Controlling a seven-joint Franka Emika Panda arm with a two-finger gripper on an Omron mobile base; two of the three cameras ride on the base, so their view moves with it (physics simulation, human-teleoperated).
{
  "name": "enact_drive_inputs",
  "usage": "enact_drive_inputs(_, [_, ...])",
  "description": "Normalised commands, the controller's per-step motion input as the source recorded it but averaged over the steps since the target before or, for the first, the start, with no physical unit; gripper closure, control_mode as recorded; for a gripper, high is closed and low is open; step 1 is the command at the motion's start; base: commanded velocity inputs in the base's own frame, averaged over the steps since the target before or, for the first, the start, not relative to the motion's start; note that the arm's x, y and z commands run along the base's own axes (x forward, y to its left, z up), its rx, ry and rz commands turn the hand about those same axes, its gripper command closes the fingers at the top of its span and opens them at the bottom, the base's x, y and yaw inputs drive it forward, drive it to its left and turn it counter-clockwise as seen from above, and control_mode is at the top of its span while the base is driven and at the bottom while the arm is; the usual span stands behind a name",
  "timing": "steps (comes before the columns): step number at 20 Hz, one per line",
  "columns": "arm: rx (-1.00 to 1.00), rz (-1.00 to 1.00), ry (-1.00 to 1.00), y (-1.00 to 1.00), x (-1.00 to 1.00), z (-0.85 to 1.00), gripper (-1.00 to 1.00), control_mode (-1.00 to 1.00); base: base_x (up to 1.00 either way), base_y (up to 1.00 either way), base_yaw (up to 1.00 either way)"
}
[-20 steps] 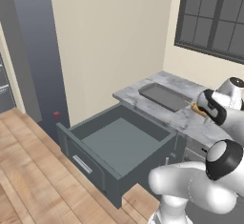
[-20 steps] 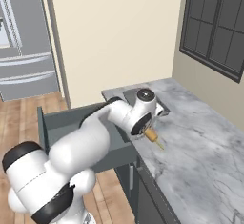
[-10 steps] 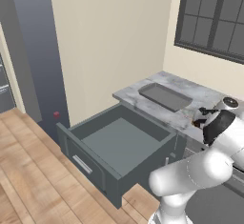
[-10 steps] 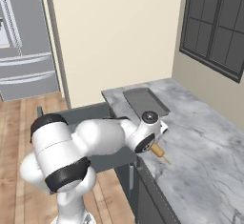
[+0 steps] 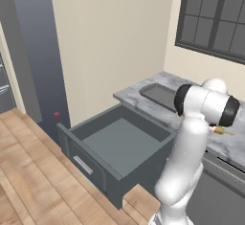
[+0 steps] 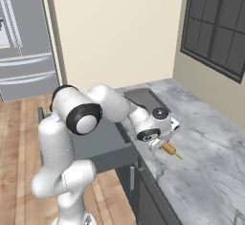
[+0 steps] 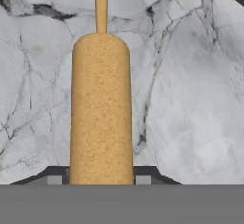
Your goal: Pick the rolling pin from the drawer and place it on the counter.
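Claw (image 6: pixel 159 147) clamped on the rolling pin (image 7: pixel 101 108), holding it low over the marble table (image 6: pixel 210 171), beside the open drawer (image 5: pixel 125 145). Risk: pin is a smooth round wooden cylinder with thin handles, so once let go it could roll off the slick veined slab's edge.

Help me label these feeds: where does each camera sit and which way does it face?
Left base view: behind the arm's left, looking forward and down at the open drawer and counter; white arm at lower right.
Right base view: behind its right, same drawer and counter; arm at lower left, gripper.
Hand view: on the hand, along the rolling pin over marble.
Right base and hand views share the pin.
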Motion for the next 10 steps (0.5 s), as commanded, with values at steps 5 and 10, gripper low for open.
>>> enact_drive_inputs(5, [0.06, 0.00, -0.04, -0.68, 0.08, -0.16, -1.00, -1.00, 0.00, 0.00, 0.00])
enact_drive_inputs(10, [0.06, 0.00, -0.20, -0.42, -0.38, 0.15, -1.00, -1.00, 0.00, 0.00, 0.00])
